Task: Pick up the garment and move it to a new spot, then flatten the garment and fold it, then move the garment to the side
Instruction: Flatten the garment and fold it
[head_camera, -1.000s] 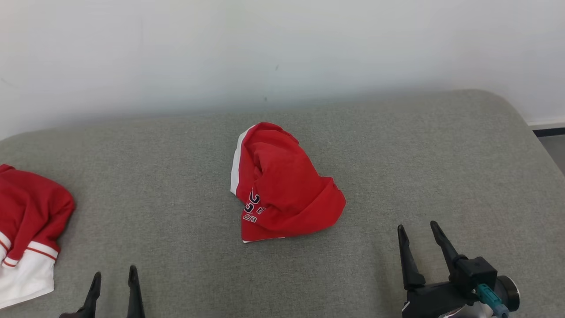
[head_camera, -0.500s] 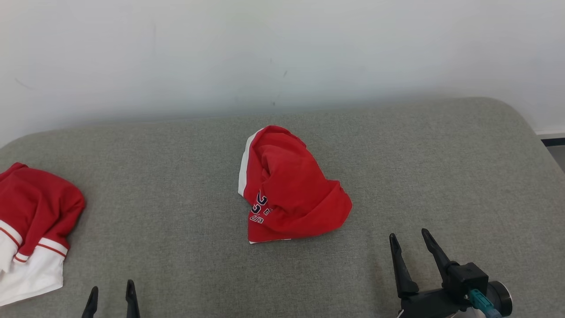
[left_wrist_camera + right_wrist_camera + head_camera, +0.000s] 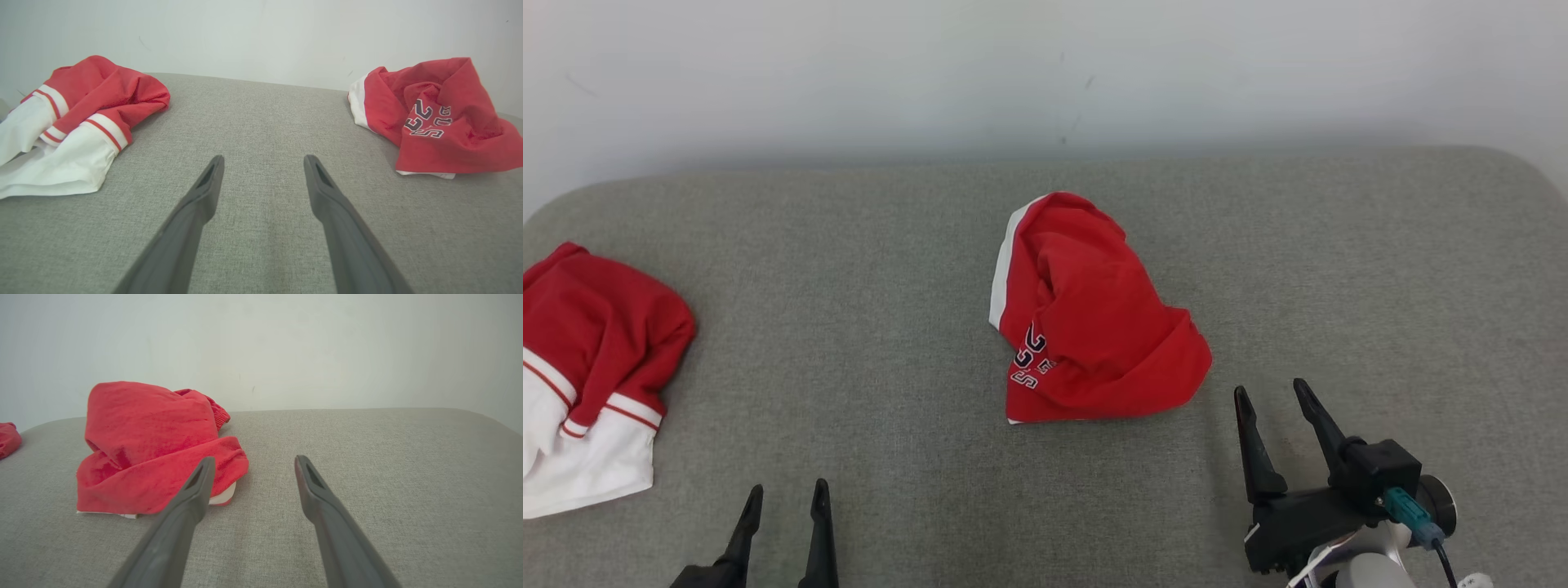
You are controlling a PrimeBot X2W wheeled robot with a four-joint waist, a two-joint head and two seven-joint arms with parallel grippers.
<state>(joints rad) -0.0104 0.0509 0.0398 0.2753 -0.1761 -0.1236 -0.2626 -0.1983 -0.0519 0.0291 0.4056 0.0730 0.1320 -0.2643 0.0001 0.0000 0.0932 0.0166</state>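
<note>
Left claw (image 3: 789,486), right claw (image 3: 1269,386), both spread; central garment (image 3: 1094,327), second garment (image 3: 596,327); one table (image 3: 849,286)

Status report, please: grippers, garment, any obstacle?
Left gripper open, empty. Right gripper open, empty, beside crumpled red garment, not touching. Second garment far left, no obstacle.

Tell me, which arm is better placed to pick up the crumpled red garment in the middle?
The right arm. The right claw, open, is just beside the garment; the left claw, also open, is farther from it across the grey surface.
</note>
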